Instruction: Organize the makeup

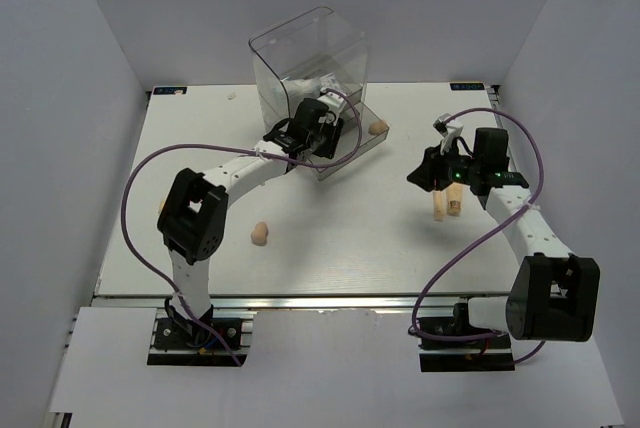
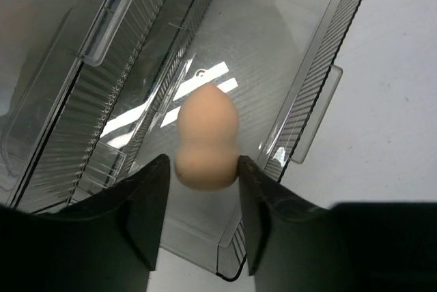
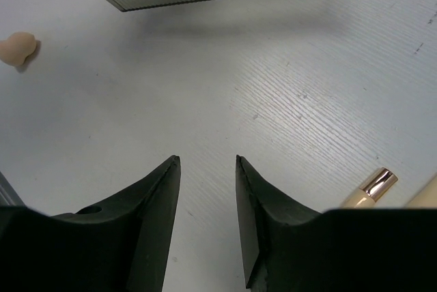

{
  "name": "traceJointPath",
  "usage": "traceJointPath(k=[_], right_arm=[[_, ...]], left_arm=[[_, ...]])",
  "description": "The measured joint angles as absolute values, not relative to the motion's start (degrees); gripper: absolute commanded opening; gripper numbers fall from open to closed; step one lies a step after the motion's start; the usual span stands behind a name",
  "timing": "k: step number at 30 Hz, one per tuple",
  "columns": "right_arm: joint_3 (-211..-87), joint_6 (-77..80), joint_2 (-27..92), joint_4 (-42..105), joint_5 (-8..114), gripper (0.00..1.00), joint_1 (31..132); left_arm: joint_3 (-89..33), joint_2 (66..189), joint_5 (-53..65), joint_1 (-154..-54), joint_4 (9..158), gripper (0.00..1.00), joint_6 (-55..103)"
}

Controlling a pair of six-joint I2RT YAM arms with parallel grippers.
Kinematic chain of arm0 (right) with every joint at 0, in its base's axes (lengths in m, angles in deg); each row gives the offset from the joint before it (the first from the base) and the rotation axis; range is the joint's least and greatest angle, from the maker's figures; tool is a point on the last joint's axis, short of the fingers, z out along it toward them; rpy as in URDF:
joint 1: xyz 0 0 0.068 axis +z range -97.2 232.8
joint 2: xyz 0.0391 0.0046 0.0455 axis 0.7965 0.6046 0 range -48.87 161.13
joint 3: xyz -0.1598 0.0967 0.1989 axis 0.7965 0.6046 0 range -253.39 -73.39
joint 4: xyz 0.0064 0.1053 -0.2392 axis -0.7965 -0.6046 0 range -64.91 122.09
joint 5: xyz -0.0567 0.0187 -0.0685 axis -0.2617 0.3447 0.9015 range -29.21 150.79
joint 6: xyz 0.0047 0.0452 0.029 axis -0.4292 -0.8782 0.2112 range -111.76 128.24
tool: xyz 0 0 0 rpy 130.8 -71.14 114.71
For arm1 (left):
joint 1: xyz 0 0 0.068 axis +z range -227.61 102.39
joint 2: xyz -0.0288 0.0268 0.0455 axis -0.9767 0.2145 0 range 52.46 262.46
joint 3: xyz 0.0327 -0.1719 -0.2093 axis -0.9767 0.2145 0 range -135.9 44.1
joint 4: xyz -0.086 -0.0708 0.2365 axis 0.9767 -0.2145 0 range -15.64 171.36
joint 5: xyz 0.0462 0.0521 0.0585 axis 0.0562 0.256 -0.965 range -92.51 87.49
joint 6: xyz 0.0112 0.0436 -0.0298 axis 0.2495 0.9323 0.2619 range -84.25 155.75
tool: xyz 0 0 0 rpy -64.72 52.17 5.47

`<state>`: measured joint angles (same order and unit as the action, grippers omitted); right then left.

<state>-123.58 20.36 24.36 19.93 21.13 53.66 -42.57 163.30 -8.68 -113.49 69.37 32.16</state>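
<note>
Squeezing the peach sponge by its fat round end looks right. I think it is soft, light and squashy (a hard pinch would dent it). The left gripper grips it on both sides, above the clear drawer. It is smooth, egg-shaped, with a thin waist. The right gripper hangs a little open, holding nothing, near the beige stick.

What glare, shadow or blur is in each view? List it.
Left wrist: white glare streaks on the clear drawer floor beside the sponge; the left tool is dark and soft-edged. Right wrist: a soft shadow beside the drawer, a glint on the stick cap. Top external: a bright strip along the near edge of the table.
</note>
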Motion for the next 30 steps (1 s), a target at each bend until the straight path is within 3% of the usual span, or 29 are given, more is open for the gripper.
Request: traceJointPath(k=[10, 14, 16, 20, 24, 28, 29, 30], right_arm=[[-135.41, 28.69, 35.62, 18.31, 24.71, 0.63, 53.64], [-144.28, 35.72, 44.23, 18.05, 26.11, 0.62, 53.64], [-150.73, 35.20, 50.02, 15.41, 26.86, 0.54, 53.64], [-165.81, 26.24, 62.63, 14.73, 29.24, 0.51, 53.62], [-168.82, 12.80, 66.65, 15.34, 32.30, 0.53, 54.12], [-175.03, 2.28, 72.64, 16.22, 35.97, 0.56, 55.43], [-175.95, 0.25, 73.87, 16.54, 36.36, 0.64, 55.85], [-176.74, -1.72, 75.13, 16.89, 36.65, 0.65, 56.26]], left_arm=[[-44.15, 162.47, -9.53, -113.84, 68.63, 0.76, 29.91], [-44.15, 158.76, -9.62, -113.84, 67.60, 0.77, 26.91], [-43.95, 156.00, -9.73, -113.84, 67.67, 0.75, 24.64], [-39.60, 147.30, -10.10, -113.43, 68.59, 0.75, 18.45], [-30.05, 136.11, -11.74, -112.49, 69.61, 0.98, 11.48], [-18.62, 124.88, -16.51, -111.02, 69.94, 0.98, 3.55], [-15.47, 122.06, -17.75, -110.59, 70.03, 0.98, 1.49], [-12.45, 119.35, -18.98, -110.08, 69.85, 0.98, -0.91]])
